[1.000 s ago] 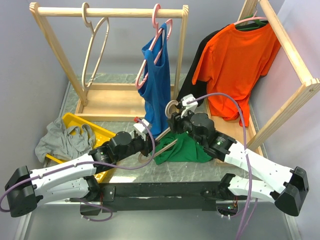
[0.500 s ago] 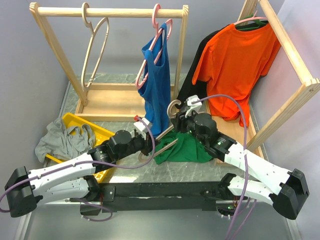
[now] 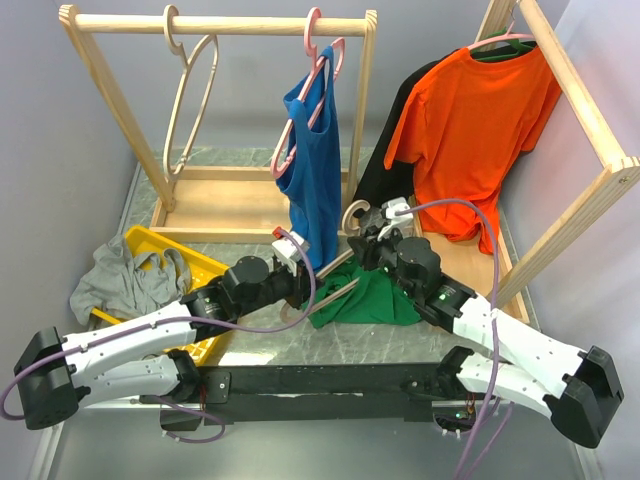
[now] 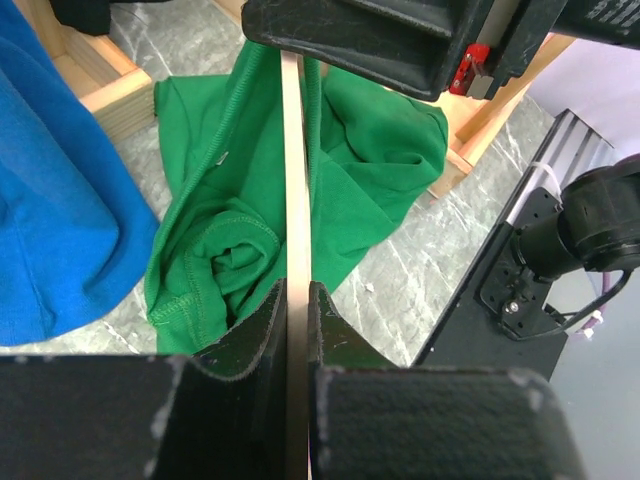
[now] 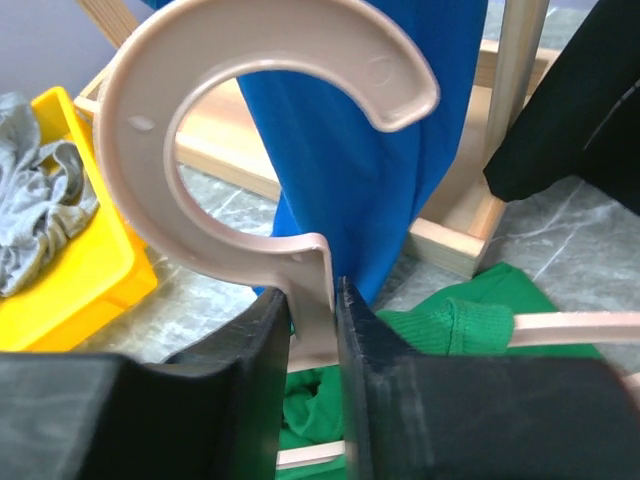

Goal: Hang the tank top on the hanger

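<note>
The pale beige hanger (image 3: 355, 212) is held over the table between both arms, its hook (image 5: 130, 160) up. My left gripper (image 3: 300, 285) is shut on its thin bar (image 4: 293, 150), which runs straight out between the fingers (image 4: 297, 300). My right gripper (image 3: 364, 240) is shut on the neck just under the hook (image 5: 313, 310). The green tank top (image 3: 365, 298) hangs partly on the hanger, its lower part on the table, and in the right wrist view it shows behind the fingers (image 5: 450, 320).
A blue tank top (image 3: 312, 170) hangs on a pink hanger from the wooden rack (image 3: 220, 22), close behind the grippers. Another beige hanger (image 3: 190, 100) hangs at the left. A yellow tray (image 3: 200, 265) holds a grey garment (image 3: 120, 275). An orange T-shirt (image 3: 480, 120) hangs on the right rack.
My right gripper's jaws have closed onto the hanger's neck. The right wrist and the hook have shifted slightly right; the left gripper followed a little to the right.
</note>
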### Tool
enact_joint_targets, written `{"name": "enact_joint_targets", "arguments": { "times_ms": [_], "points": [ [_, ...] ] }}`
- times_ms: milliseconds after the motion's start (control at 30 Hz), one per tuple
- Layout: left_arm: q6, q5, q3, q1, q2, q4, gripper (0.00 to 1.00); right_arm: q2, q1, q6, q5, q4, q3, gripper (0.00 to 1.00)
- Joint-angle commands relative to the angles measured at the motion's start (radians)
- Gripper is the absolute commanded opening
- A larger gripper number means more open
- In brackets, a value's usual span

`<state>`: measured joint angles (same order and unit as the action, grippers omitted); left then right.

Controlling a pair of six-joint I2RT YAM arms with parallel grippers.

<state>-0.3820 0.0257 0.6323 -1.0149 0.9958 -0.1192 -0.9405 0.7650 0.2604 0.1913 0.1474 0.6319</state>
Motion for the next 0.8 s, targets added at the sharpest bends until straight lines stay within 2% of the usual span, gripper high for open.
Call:
{"name": "enact_joint_targets", "arguments": {
  "times_ms": [0, 100, 200, 333, 400, 500, 533, 667, 767],
  "points": [
    [-0.026, -0.017, 0.058, -0.005, 0.003, -0.076, 0.01, 0.029, -0.006, 0.013, 0.037, 0.104, -0.026, 0.18],
    [-0.04, -0.017, 0.07, -0.004, 0.01, -0.059, 0.02, 0.014, -0.006, 0.002, 0.048, 0.107, -0.02, 0.0],
    [-0.055, -0.017, 0.07, -0.004, 0.012, -0.057, 0.1, -0.004, -0.006, -0.013, 0.063, 0.093, -0.003, 0.0],
    [-0.083, 0.017, 0.087, -0.004, 0.021, -0.028, 0.41, -0.011, -0.006, -0.024, 0.085, 0.089, -0.001, 0.0],
    [-0.096, 0.057, 0.112, -0.004, 0.026, 0.021, 0.5, -0.007, -0.006, -0.03, 0.102, 0.092, -0.006, 0.0],
    [-0.126, 0.135, 0.144, -0.004, 0.027, 0.075, 0.56, -0.009, -0.004, -0.044, 0.129, 0.083, -0.006, 0.0],
    [-0.139, 0.164, 0.151, -0.005, 0.021, 0.111, 0.62, -0.006, -0.004, -0.046, 0.134, 0.075, -0.006, 0.0],
    [-0.23, 0.261, 0.181, -0.002, 0.0, 0.2, 0.66, 0.006, -0.006, -0.067, 0.138, 0.081, -0.017, 0.0],
    [-0.276, 0.296, 0.185, -0.002, -0.029, 0.245, 0.61, 0.014, -0.003, -0.087, 0.125, 0.075, -0.021, 0.0]
  ]
}}
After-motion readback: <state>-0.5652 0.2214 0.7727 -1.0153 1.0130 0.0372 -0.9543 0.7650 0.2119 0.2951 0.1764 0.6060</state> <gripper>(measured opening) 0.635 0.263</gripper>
